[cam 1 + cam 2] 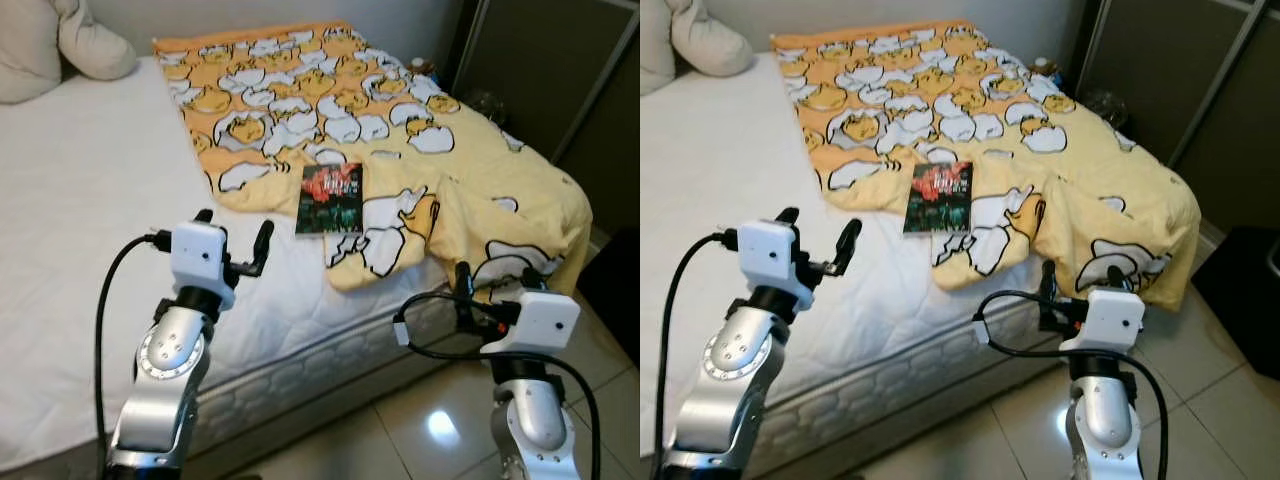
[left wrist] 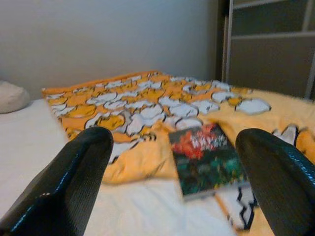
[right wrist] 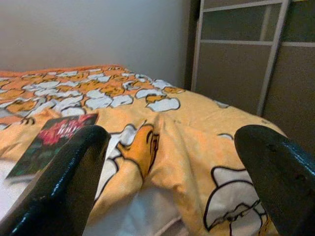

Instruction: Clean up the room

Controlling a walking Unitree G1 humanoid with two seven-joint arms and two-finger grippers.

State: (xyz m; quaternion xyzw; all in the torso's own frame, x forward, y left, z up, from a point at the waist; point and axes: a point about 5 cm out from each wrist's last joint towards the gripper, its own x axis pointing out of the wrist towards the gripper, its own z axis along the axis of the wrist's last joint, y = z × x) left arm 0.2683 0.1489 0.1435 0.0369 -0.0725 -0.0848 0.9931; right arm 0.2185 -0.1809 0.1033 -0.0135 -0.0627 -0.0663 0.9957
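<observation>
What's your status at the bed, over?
Left gripper open over the mattress, right gripper open at the bed's edge. Book lies on the yellow blanket, untouched. Nothing in the way.

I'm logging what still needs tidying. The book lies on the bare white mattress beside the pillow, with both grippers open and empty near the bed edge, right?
Not quite. The book lies on the yellow duck-print blanket at its near edge, far from the pillow, as the left eye view shows. The left gripper and right gripper are indeed open and empty near the bed edge.
</observation>
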